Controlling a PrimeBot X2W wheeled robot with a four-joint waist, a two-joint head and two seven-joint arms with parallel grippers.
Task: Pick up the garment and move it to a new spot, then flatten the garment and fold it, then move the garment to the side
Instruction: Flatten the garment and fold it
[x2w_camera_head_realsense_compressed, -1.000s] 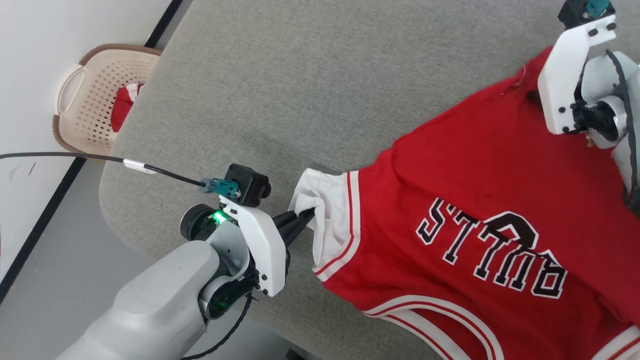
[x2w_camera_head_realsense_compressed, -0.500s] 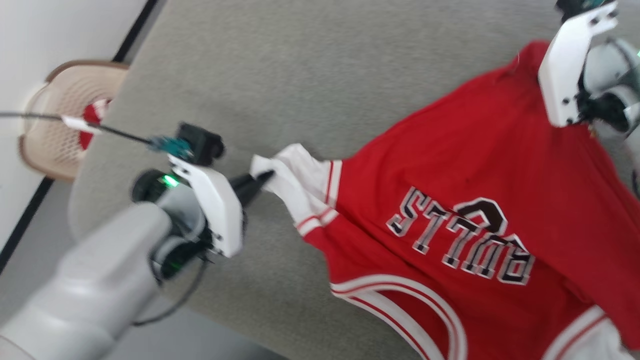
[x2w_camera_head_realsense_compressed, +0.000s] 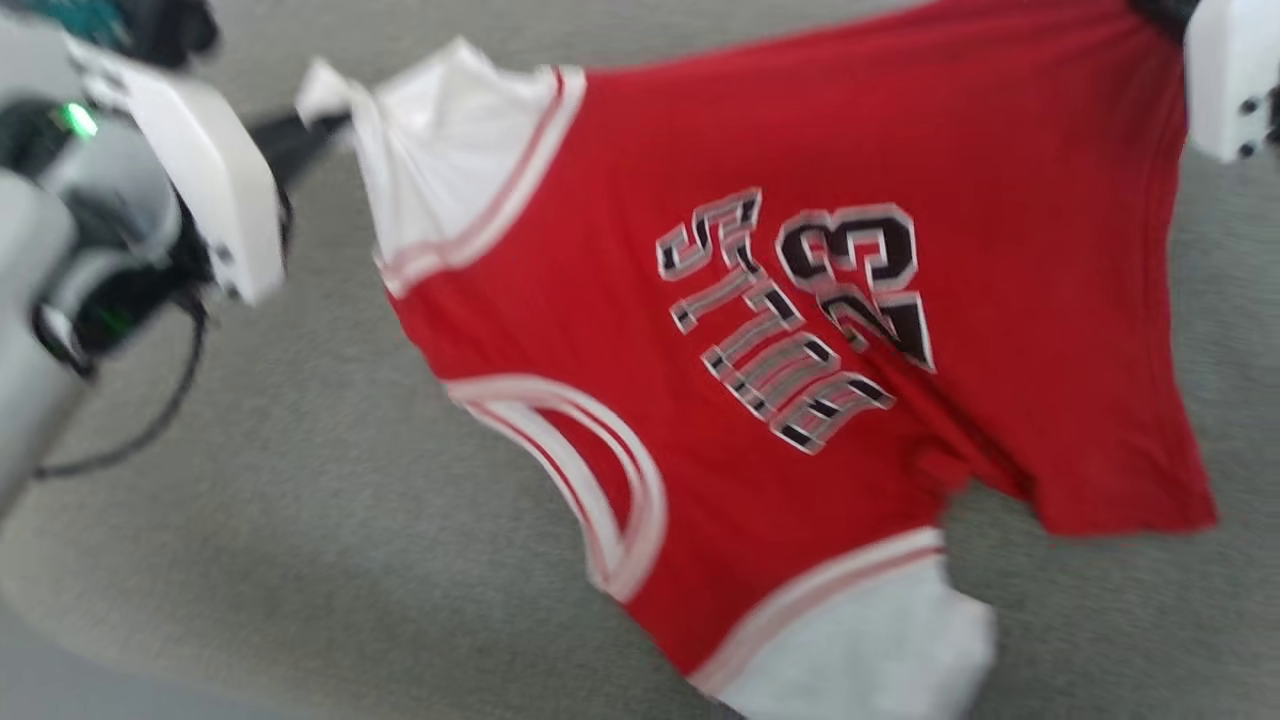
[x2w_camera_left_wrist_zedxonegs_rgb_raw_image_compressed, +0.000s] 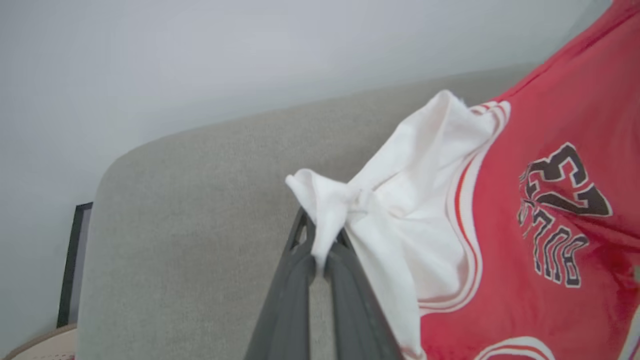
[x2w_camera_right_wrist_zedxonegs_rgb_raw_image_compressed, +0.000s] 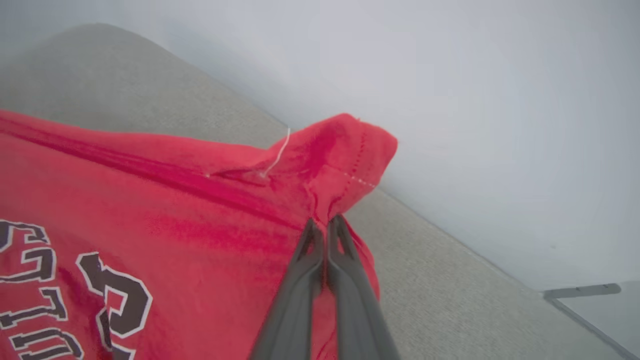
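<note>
— Red garment (x2w_camera_head_realsense_compressed: 780, 330), where is it?
— Held up over the grey cushion (x2w_camera_head_realsense_compressed: 250, 520), stretched between both grippers. The left gripper (x2w_camera_left_wrist_zedxonegs_rgb_raw_image_compressed: 320, 257) pinches its white sleeve (x2w_camera_left_wrist_zedxonegs_rgb_raw_image_compressed: 410, 200); the right gripper (x2w_camera_right_wrist_zedxonegs_rgb_raw_image_compressed: 325, 222) is clamped on a red corner.

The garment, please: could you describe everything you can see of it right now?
The garment is a red jersey-style T-shirt of thin, soft fabric, with white sleeves, red-and-white striped trim and black, white-outlined "23" and lettering. It hangs spread between the two claws over the grey padded surface: the left claw is shut on a bunched white sleeve, the right claw on a red stitched corner. Whether its lower edge touches the surface is unclear.
</note>
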